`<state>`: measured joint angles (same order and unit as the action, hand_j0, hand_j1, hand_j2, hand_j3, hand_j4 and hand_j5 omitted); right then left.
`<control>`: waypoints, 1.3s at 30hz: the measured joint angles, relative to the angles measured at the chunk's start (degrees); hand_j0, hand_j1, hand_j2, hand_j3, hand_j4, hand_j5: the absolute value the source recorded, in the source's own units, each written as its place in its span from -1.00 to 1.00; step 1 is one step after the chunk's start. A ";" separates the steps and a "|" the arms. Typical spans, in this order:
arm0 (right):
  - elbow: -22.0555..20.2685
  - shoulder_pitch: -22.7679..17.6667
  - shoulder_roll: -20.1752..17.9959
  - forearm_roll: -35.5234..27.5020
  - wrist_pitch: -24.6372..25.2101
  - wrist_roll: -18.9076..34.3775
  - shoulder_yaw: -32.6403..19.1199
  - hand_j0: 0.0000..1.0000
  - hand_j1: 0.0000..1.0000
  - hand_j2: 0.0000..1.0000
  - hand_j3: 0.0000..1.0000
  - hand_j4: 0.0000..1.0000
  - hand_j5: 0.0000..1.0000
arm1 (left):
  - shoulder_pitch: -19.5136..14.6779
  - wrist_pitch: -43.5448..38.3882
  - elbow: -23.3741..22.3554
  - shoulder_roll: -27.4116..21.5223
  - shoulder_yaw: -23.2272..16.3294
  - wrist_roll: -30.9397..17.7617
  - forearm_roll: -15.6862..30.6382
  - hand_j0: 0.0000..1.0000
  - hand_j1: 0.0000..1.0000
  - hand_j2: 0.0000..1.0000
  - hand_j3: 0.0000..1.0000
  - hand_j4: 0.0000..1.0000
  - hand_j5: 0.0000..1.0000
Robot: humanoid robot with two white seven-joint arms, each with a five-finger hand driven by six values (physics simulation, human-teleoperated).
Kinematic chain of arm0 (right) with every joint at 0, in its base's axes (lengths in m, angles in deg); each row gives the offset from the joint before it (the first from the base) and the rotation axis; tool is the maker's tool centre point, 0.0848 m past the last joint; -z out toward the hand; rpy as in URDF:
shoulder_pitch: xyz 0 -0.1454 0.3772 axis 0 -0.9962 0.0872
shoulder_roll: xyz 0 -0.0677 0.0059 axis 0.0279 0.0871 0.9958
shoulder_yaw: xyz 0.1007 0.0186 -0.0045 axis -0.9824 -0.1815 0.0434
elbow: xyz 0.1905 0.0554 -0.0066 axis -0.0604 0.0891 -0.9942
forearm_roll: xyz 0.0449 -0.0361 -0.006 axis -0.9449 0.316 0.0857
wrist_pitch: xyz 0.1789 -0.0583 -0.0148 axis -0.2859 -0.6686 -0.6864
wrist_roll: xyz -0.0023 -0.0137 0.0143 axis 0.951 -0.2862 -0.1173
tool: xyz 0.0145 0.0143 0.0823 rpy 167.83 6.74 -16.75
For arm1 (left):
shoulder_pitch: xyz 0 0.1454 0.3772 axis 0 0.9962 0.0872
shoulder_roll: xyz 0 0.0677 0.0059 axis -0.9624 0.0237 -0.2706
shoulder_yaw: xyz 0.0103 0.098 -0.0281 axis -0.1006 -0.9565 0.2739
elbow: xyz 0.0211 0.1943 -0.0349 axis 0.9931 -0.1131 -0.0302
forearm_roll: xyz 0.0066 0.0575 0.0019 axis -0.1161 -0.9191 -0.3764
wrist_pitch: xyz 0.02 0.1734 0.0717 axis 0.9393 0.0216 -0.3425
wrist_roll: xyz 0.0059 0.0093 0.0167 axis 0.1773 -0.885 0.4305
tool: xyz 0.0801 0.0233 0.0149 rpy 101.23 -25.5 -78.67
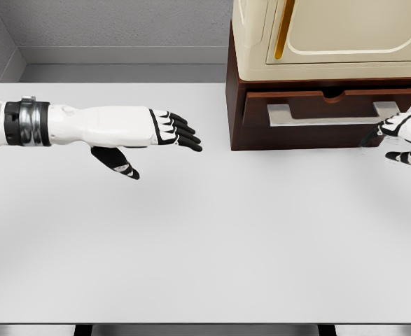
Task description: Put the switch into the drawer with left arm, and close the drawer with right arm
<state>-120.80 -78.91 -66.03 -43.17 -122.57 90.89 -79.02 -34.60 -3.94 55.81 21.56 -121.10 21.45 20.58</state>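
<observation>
The left hand (164,131), at nine o'clock, has flat, spread fingers and holds nothing. The right hand (406,136), at three o'clock, waits loose-fingered by the drawer (329,105), probably to push it; no switch shows.

Drawer (328,112) at table's (205,245) far right.

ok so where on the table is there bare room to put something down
The white table is bare across its near half, and between the left hand and the brown drawer unit. The back left corner behind the left arm is free too. It is crowded only at the right edge, where the right hand sits by the drawer front.
</observation>
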 measured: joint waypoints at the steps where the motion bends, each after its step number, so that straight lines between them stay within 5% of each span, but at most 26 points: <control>1: 0.38 0.18 0.03 0.07 -0.03 0.01 0.80 0.28 0.28 0.28 0.28 0.28 0.28 | 0.00 0.00 -0.02 0.00 0.00 0.00 0.00 1.00 1.00 1.00 1.00 1.00 1.00; 16: 5.74 4.75 1.80 1.04 -0.05 0.07 5.35 0.31 0.31 0.31 0.31 0.31 0.31 | 0.09 0.00 -0.01 0.00 -0.01 0.00 0.00 1.00 1.00 1.00 1.00 1.00 1.00; 39: 8.09 10.28 3.24 1.22 0.00 0.33 8.84 0.31 0.31 0.31 0.31 0.31 0.31 | 0.18 -0.01 -0.02 0.25 0.00 0.00 0.00 1.00 1.00 1.00 1.00 1.00 1.00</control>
<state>-112.71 -68.62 -62.78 -41.95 -122.57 91.22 -70.18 -34.42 -3.95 55.78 21.81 -121.10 21.45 20.57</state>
